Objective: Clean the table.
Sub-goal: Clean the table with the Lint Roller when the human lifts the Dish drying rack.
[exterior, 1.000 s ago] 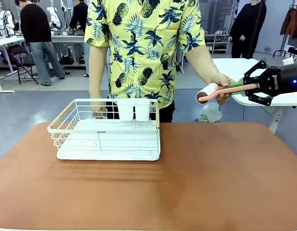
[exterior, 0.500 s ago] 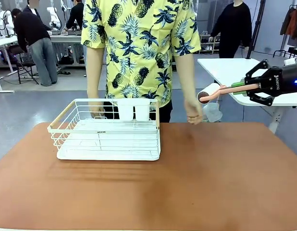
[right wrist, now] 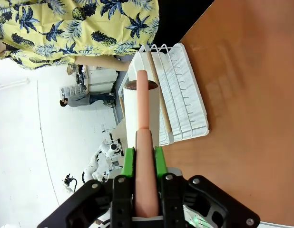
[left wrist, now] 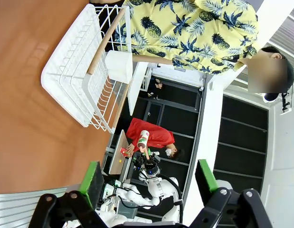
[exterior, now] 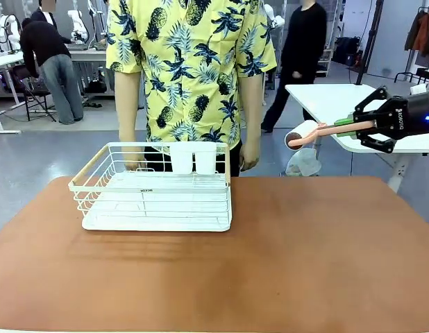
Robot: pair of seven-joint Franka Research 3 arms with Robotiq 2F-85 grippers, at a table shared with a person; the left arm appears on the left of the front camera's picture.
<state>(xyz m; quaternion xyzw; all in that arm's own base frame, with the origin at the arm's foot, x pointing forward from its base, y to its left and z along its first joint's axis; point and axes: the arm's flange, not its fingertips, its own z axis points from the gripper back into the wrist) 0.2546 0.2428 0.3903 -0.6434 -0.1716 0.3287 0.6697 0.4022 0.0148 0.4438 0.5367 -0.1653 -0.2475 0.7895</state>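
The reddish-brown table [exterior: 305, 257] spreads across the front view. My right gripper [exterior: 355, 125] hovers above its far right corner, shut on the pink handle of a lint roller [exterior: 301, 134], whose white roll points left toward the person. In the right wrist view the lint roller [right wrist: 143, 109] runs straight out from my right gripper [right wrist: 143, 159], green pads pressed on the handle, with the table [right wrist: 251, 95] to the right. In the left wrist view my left gripper [left wrist: 148, 178] stands open with nothing between its fingers, high above the table [left wrist: 28, 95].
A white wire rack [exterior: 155, 187] with two white cups sits on the table's far left part. A person [exterior: 190, 76] in a yellow print shirt stands behind it, the hand [exterior: 249, 158] hanging down. A white-topped table [exterior: 332, 97] stands beyond the right corner.
The person's hand let go of the lint roller's head and dropped back to the person's side. The person shifted slightly left. My right gripper kept its hold and place.
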